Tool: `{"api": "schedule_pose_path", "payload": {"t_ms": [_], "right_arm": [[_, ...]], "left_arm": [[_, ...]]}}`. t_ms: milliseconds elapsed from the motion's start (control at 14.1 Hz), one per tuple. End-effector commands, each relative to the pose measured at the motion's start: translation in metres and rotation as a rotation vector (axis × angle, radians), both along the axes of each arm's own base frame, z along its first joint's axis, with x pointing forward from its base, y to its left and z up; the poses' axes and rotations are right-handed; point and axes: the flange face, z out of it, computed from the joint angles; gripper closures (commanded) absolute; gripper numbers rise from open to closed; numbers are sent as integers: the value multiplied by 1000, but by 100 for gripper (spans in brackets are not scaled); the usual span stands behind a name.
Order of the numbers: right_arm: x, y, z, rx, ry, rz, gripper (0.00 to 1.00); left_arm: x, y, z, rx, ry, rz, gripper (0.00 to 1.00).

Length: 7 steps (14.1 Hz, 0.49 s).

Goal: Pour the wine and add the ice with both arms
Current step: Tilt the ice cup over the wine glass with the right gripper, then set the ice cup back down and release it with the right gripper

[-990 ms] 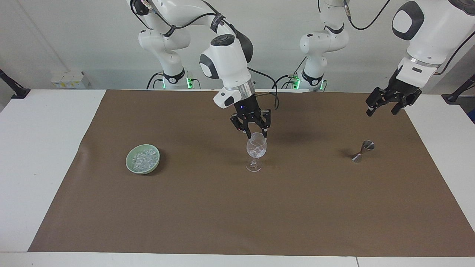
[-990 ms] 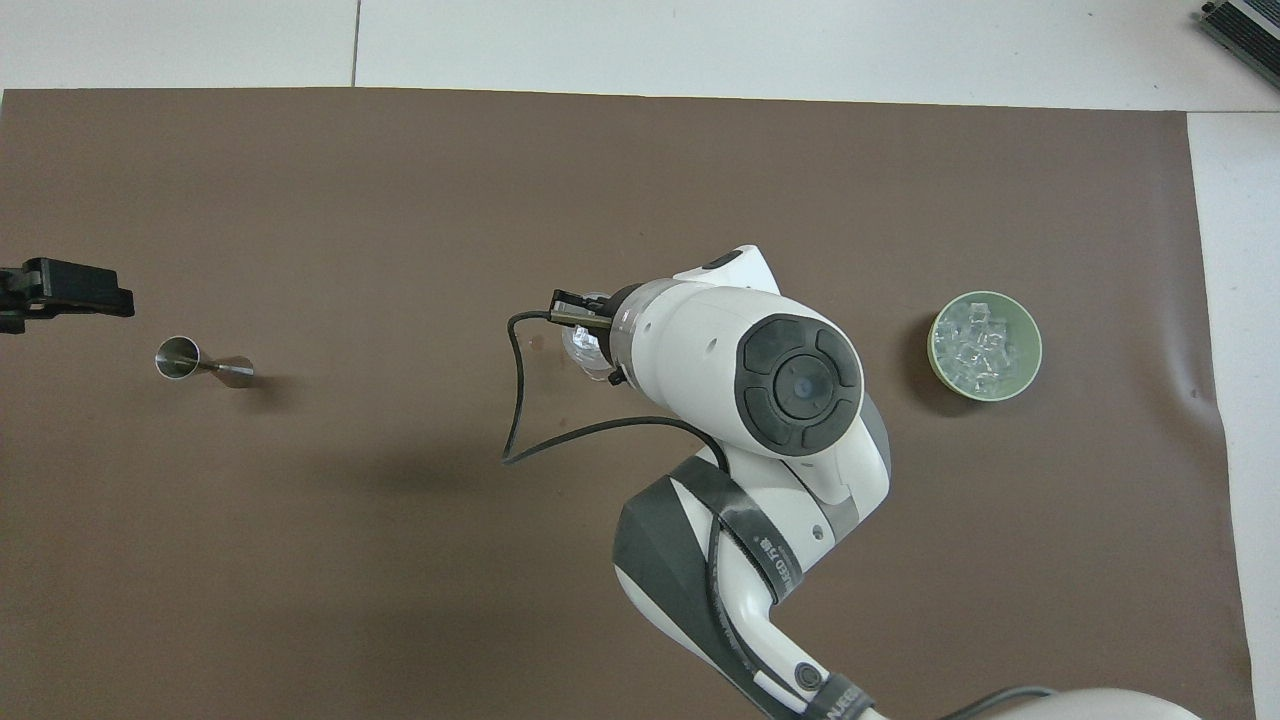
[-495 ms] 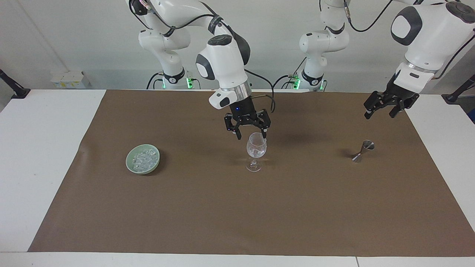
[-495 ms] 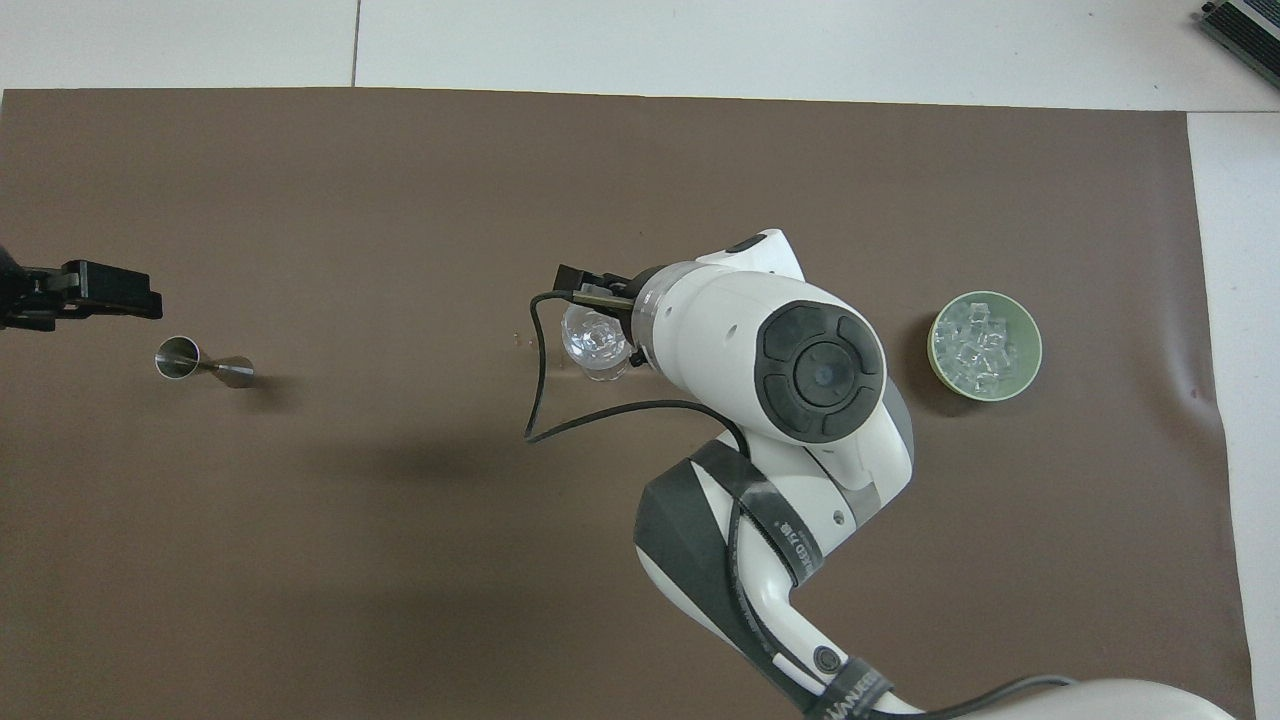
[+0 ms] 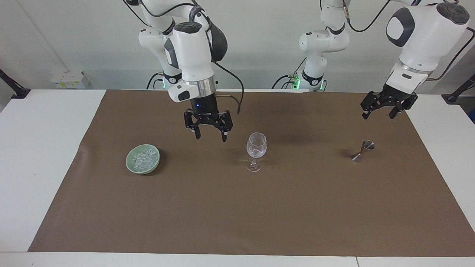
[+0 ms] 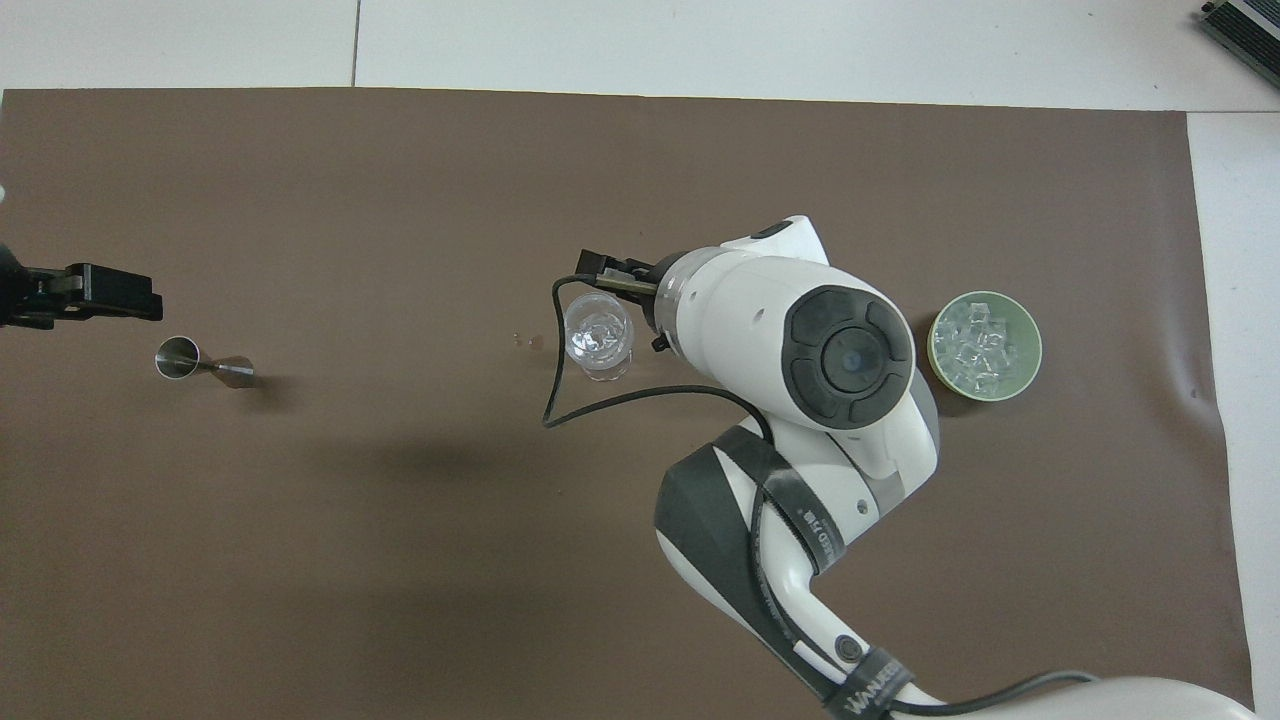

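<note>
A clear wine glass (image 5: 256,147) stands upright mid-mat with a few ice chunks (image 5: 256,151) in its bowl; it also shows in the overhead view (image 6: 597,336). More ice (image 5: 144,159) fills a pale green bowl (image 5: 130,163) toward the right arm's end. My right gripper (image 5: 209,134) is open and empty, raised over the mat between the bowl and the glass. My left gripper (image 5: 379,112) is open and empty, in the air over the mat's edge near a small steel jigger (image 5: 363,150).
A brown mat (image 5: 237,215) covers the white table. The jigger (image 6: 200,362) stands toward the left arm's end. In the overhead view the right arm's wrist (image 6: 800,340) covers the mat between the glass and the bowl (image 6: 1034,345).
My right gripper has risen from just over the glass rim and swung toward the bowl, now fully open. My left gripper has drifted slightly. The glass has not moved.
</note>
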Motion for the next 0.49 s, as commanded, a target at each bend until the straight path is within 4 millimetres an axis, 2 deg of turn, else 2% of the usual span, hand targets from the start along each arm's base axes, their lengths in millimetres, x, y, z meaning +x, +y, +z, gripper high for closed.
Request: {"api": "schedule_pose_path", "payload": {"t_ms": [0,424], "right_arm": [[-5,-39,17,-73,16,11,0],[-5,-120,41,-137,66,20,0]], "left_arm": [[2,-2,-1,22,4,-27,0],[-5,-1,-6,25,59,-76,0]]}}
